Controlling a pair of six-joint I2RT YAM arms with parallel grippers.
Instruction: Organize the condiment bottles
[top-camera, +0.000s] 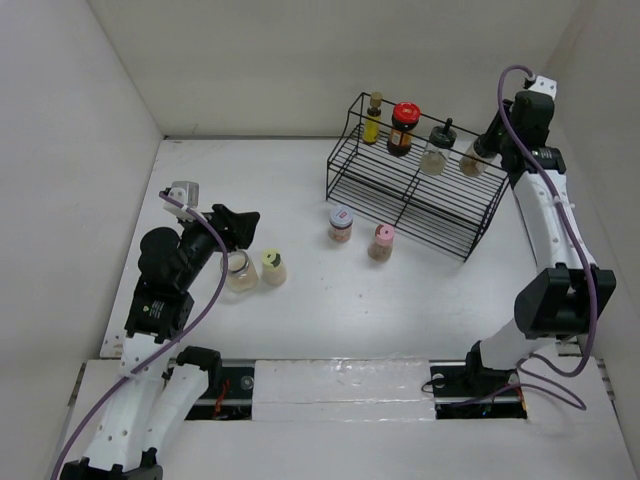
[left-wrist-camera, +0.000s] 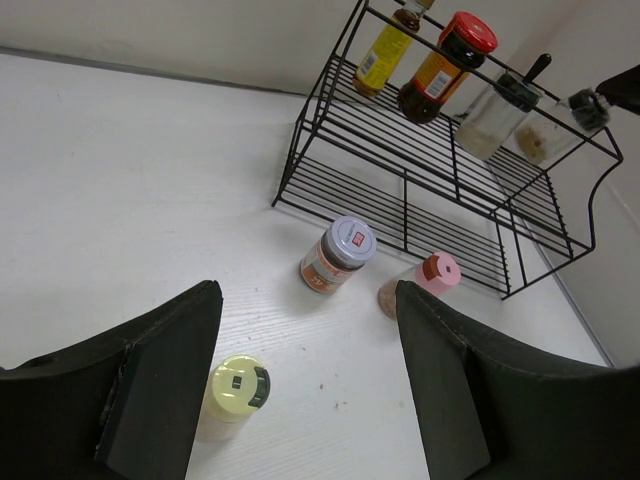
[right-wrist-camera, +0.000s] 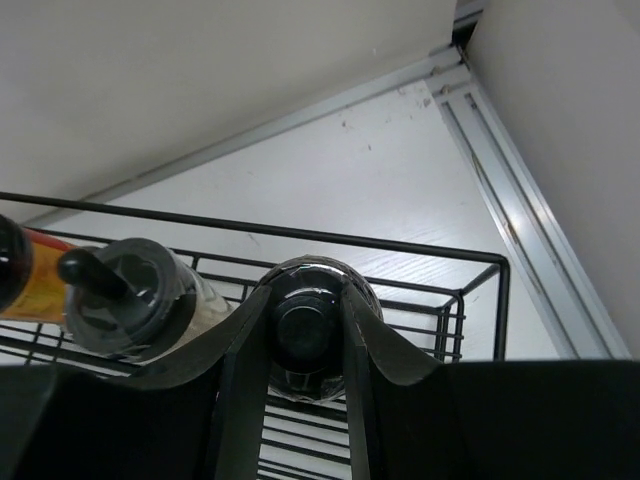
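Evidently the right gripper (right-wrist-camera: 306, 300) is clamped on the black ribbed cap of a clear round bottle with beige contents (right-wrist-camera: 306, 335). It holds the bottle from the right side at the three-o'clock end of the top shelf of the black wire rack (top-camera: 415, 205), which sits toward two o'clock on the white table (top-camera: 250, 180). Gripping by the cap probably keeps the fingers out of the wires and off the neighbour at its nine o'clock, a clear bottle with a black spouted cap (right-wrist-camera: 130, 300). Further along that row stand a dark jar with a red lid (top-camera: 403, 128) and a slim yellow-labelled bottle with a brown cap (top-camera: 374, 118), so the shelf fills as a line.

The left gripper (left-wrist-camera: 305, 287) hangs released at nine o'clock on the table, jaws wide and grasping nothing. It is above a small bottle with a pale yellow cap (left-wrist-camera: 237, 388), likely the next pick. A jar with a bluish-white lid (left-wrist-camera: 340, 250) and a bottle with a pink cap (left-wrist-camera: 435, 272) wait near the centre.

The held bottle's body shows beneath its cap and the fingers, at the end of the top shelf. A clear jar (top-camera: 240, 272) beside the yellow-capped one shows only from above, and its lid is hard to make out.
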